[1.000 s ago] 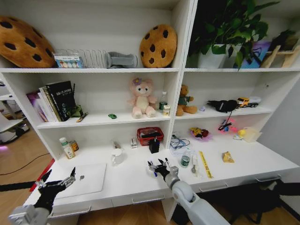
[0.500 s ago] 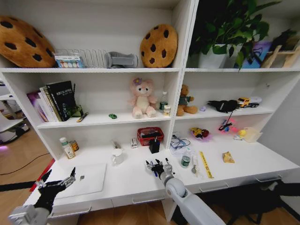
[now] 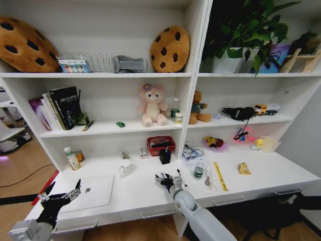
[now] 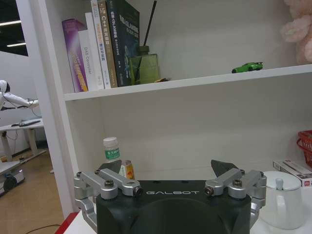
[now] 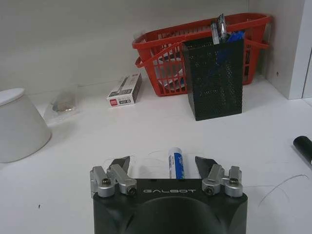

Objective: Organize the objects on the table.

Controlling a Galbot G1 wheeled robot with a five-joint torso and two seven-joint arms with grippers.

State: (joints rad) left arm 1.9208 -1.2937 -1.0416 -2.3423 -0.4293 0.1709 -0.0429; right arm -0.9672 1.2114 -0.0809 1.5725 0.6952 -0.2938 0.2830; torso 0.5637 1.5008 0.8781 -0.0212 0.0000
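My right gripper [image 5: 163,165] is open, low over the white table [image 3: 145,198]. A blue-and-white pen [image 5: 175,163] lies flat on the table between its fingertips, and neither finger is closed on it. In the head view this gripper [image 3: 165,179] sits near the desk's middle, with a black pen [image 3: 179,175] and a small green-capped bottle [image 3: 198,172] just to its right. My left gripper [image 3: 60,197] hangs open at the left end, beside the silver laptop [image 3: 95,192]. A tiny green toy car [image 4: 247,67] stands on the shelf above.
A black mesh pen holder [image 5: 214,78] and a red basket [image 5: 195,48] stand against the back wall ahead of the right gripper. A white mug [image 3: 125,167] is to its left. Books [image 3: 60,106], plush toys and cookie cushions occupy the shelves.
My right gripper has shifted slightly left and down toward the table, leaving the black pen exposed to its right. The left arm has not moved.
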